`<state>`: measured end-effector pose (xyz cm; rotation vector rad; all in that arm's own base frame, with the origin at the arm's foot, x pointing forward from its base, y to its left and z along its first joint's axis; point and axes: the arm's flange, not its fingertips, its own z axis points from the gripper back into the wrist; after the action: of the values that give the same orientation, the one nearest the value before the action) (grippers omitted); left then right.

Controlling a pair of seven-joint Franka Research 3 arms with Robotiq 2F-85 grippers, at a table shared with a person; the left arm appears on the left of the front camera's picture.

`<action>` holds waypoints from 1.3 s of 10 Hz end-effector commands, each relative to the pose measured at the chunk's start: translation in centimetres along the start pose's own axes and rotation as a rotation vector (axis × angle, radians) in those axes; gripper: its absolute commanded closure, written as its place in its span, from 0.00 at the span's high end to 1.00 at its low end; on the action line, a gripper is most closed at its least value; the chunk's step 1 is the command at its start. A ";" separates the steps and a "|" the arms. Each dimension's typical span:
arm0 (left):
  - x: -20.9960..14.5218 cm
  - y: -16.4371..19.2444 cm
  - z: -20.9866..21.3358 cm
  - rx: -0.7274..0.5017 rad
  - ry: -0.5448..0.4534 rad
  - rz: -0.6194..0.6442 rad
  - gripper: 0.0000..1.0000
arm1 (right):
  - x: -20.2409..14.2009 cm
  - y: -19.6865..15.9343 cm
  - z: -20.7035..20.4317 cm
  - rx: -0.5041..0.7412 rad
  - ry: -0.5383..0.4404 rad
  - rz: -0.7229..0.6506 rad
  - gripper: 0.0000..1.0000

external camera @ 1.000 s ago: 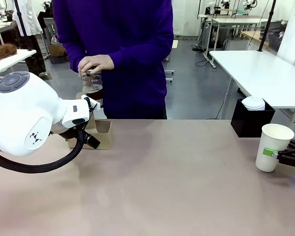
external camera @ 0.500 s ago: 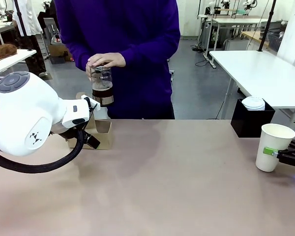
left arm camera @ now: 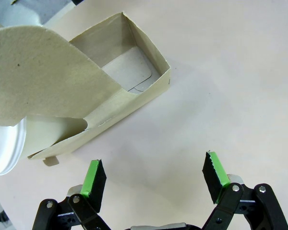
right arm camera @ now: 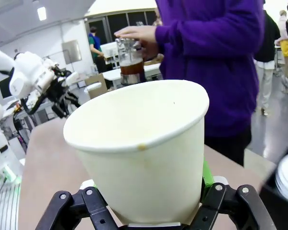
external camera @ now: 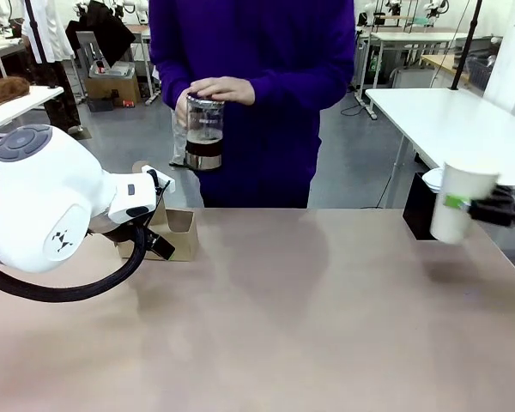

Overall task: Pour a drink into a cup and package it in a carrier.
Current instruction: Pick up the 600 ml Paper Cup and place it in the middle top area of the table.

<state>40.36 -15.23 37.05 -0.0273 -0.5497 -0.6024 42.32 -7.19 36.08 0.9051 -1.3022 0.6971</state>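
My right gripper is shut on the white paper cup, holding it lidless and upright above the table at the far right; the right wrist view shows the cup between the green pads. A person in purple holds a glass jug with the dark drink by its top, above the table's far edge; the jug also appears behind the cup. The brown cardboard carrier sits at the left, partly behind my left arm. My left gripper hangs open just beside the carrier, touching nothing.
A black box with white lids stands at the far right edge, behind the raised cup. In the left wrist view a white lid rim sits in the carrier's near slot. Bare tabletop lies between the arms.
My right gripper closed on the cup and lifted it off the table, up and slightly left. The person moved right, carrying the jug toward the table's middle. The left arm stayed still.
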 end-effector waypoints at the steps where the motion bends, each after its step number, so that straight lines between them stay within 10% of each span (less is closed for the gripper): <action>1: 0.0 0.1 0.0 -0.001 -0.001 0.002 1.00 | 1.3 1.0 -7.4 0.006 0.013 -0.056 0.80; 6: 0.0 0.1 0.0 -0.001 -0.001 0.002 1.00 | -2.0 2.0 -23.0 0.029 -0.015 -0.096 0.80; 13: 0.0 0.1 0.0 -0.001 -0.001 0.002 1.00 | -7.5 -0.4 -27.6 -0.042 -0.020 -0.059 0.80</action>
<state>40.37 -15.22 37.04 -0.0263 -0.5495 -0.6022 54.81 16.03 27.87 0.9748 -1.2639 0.6123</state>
